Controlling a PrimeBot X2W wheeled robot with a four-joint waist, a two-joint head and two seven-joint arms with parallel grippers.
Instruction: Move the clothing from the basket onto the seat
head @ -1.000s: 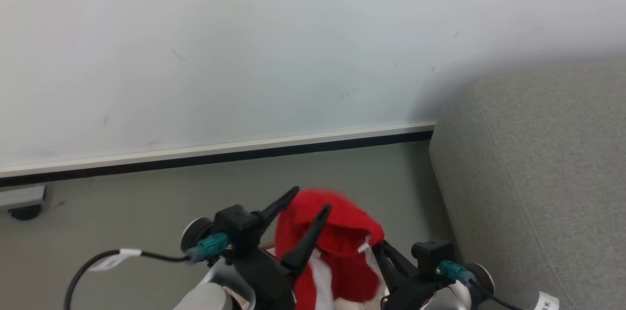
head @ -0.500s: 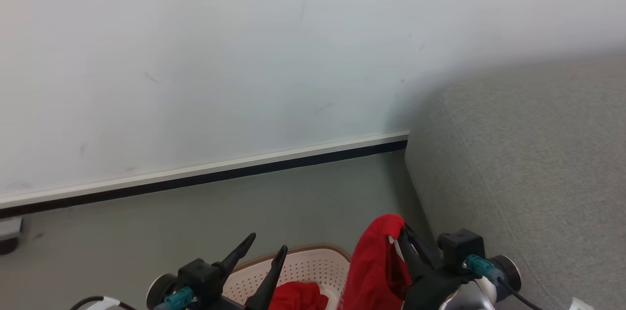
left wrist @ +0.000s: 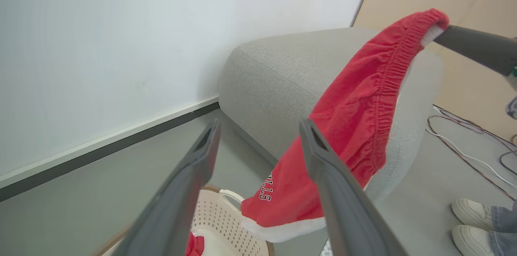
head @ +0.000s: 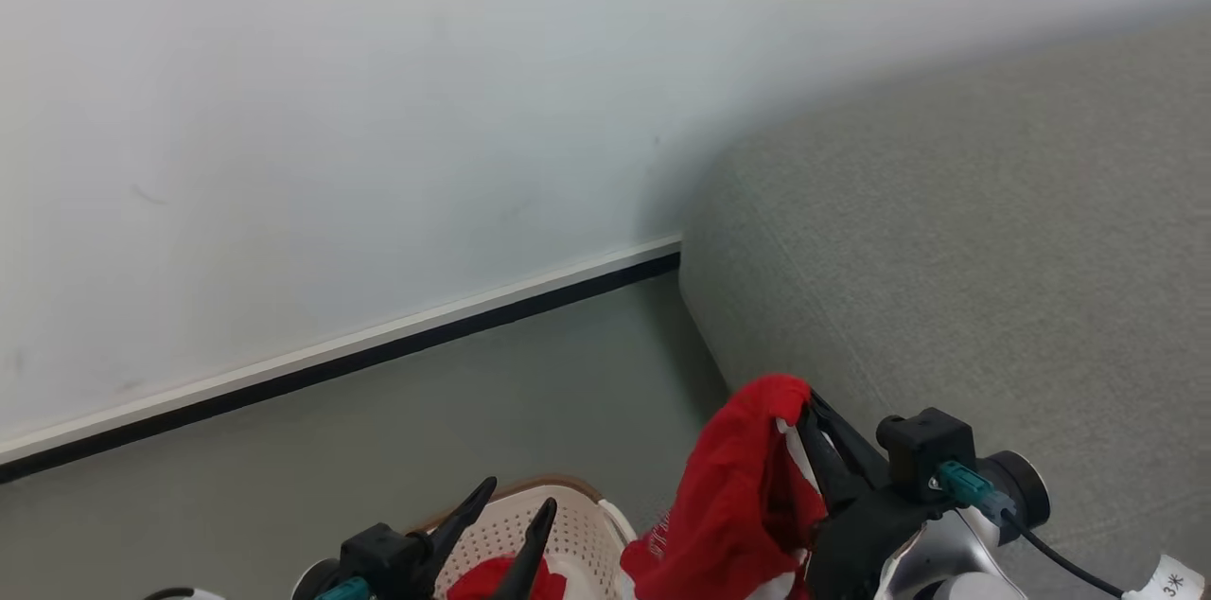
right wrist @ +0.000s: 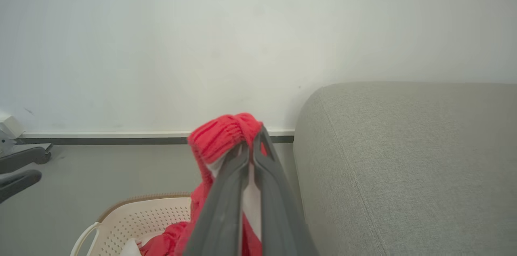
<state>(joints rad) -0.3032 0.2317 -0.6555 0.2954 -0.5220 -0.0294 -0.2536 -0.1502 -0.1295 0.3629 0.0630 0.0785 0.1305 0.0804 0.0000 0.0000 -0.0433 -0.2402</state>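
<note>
Hanging from the right gripper (right wrist: 253, 143), whose two dark fingers are clamped together on its gathered elastic waistband, a red garment (left wrist: 355, 118) with a white hem and small dark lettering dangles in the air, lifted clear of the basket (head: 591, 524) and just to the side of its brown rim. In the left wrist view the garment's lower edge droops near the basket's white handle (left wrist: 230, 196); whether cloth and handle touch cannot be told. The left gripper (head: 518, 493) hovers over the basket's open top with its fingers spread wide apart and nothing between them. Down inside the basket lies a second piece of red clothing (right wrist: 161, 242), crumpled against the perforated cream wall with a scrap of white cloth next to it. The seat (head: 946, 250), a large grey upholstered cushion with a rounded corner, stands just beside the basket on the right gripper's side, and the held garment hangs between the two, in front of that corner. Beyond the basket a grey floor (head: 473, 411) runs to a pale wall (head: 378, 108) edged by a dark skirting strip (head: 378, 356). Past the seat from the basket, thin cables (left wrist: 464, 131) trail over the floor, and a person's white shoes (left wrist: 470, 213) stand there.
</note>
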